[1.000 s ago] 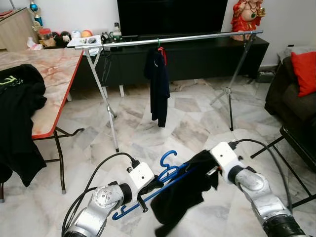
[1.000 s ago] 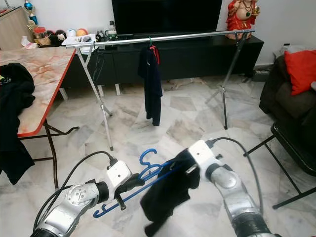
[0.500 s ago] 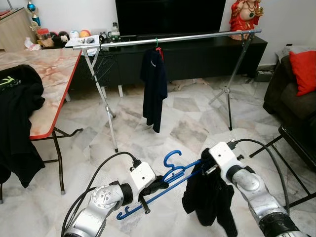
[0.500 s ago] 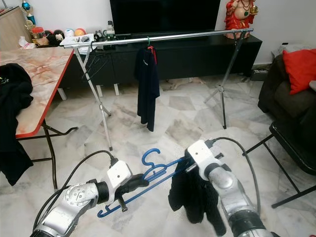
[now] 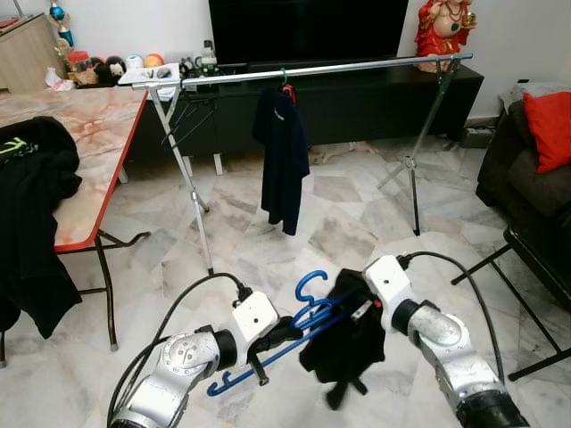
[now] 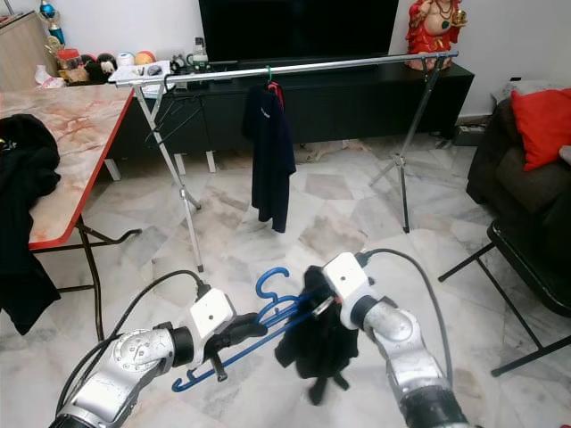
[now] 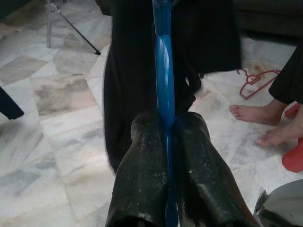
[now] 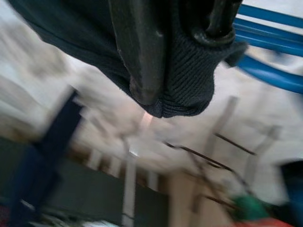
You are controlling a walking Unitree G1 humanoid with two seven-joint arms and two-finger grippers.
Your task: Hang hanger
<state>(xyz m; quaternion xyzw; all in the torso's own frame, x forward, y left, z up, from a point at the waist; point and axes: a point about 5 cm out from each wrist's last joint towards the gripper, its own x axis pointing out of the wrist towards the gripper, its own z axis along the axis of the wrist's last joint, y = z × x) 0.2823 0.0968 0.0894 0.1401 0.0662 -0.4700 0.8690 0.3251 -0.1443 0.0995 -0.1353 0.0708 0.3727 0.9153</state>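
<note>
A home living room: television (image 5: pixel 308 28) on a low cabinet (image 5: pixel 357 98), marble floor (image 5: pixel 348 223), sofa (image 5: pixel 526 169).

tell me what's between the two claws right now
In the left eye view, the blue hanger spans the gap from the left claw to the right claw, with a black garment bunched on it at the right claw's end.

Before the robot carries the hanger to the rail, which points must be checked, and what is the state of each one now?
1. Left gripper jaws shut on the blue hanger: ok.
2. Right gripper jaws pinching the black garment: ok.
3. Garment fully seated on both hanger shoulders: cannot tell; it hangs bunched at one end.
4. Hanger hook free and pointing up: ok.
5. Free room on the rail beside the dark shirt: ok.
6. Person's bare feet near the arm: not ok.
</note>
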